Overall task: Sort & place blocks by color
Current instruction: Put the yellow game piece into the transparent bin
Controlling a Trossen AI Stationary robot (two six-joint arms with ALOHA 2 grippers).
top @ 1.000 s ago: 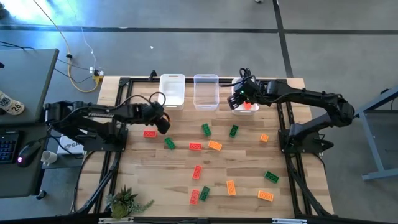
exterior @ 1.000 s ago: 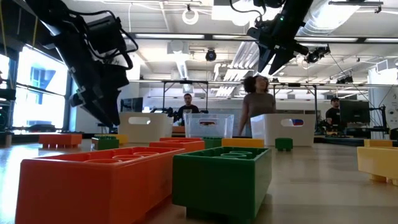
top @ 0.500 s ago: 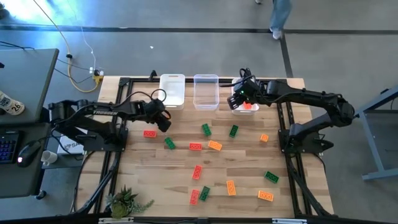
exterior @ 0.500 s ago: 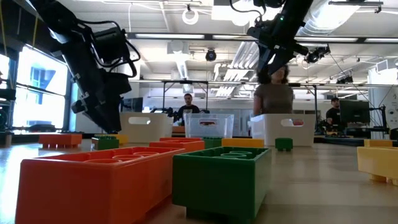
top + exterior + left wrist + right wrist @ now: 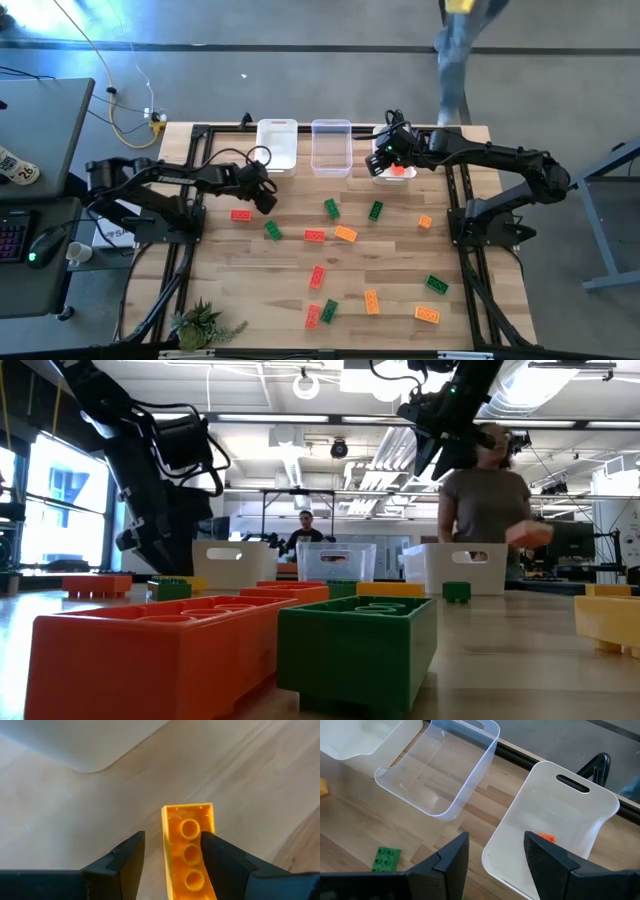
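Low view: green block [image 5: 357, 645] and red block [image 5: 150, 655] lie nearest on the counter [image 5: 520, 660]. Left tool [image 5: 170, 865] is open around an orange brick [image 5: 189, 852] near the leftmost bin [image 5: 277, 144]. Right tool [image 5: 492, 855], spread and empty, hovers over the rightmost bin [image 5: 570, 815] holding one red block [image 5: 547, 838].

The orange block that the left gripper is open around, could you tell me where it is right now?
In the left wrist view the orange block sits between the left gripper's fingers, on the table just short of the leftmost white bin.
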